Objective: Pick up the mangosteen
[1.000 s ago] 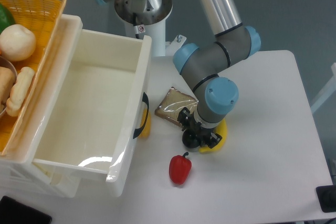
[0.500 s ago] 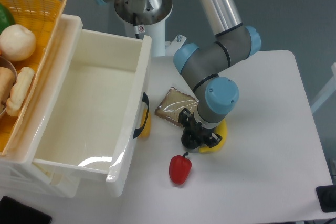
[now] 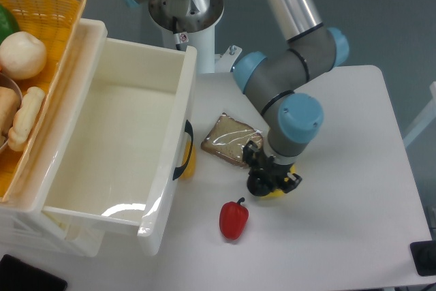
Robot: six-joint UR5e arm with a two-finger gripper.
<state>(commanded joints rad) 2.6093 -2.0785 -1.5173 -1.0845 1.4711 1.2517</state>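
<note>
White laminate makes up the surface (image 3: pixel 340 141), with grey floor beyond its far edge. We see our gripper (image 3: pixel 267 180) pointing down at it, dark fingers wrapped around the near-black mangosteen (image 3: pixel 257 185). The jaws appear clamped on the fruit, though we cannot tell whether it is touching the surface. Just behind and under the jaws a sliver of yellow banana (image 3: pixel 278 192) shows. Beyond the jaws, toward the arm's base, lies a wrapped brown slice of bread (image 3: pixel 229 140). Nearer the camera than the jaws lies the red bell pepper (image 3: pixel 234 218). Well off to the jaws' side stands a white bin (image 3: pixel 109 141), with a yellow basket (image 3: pixel 48 18) holding food past it.
</note>
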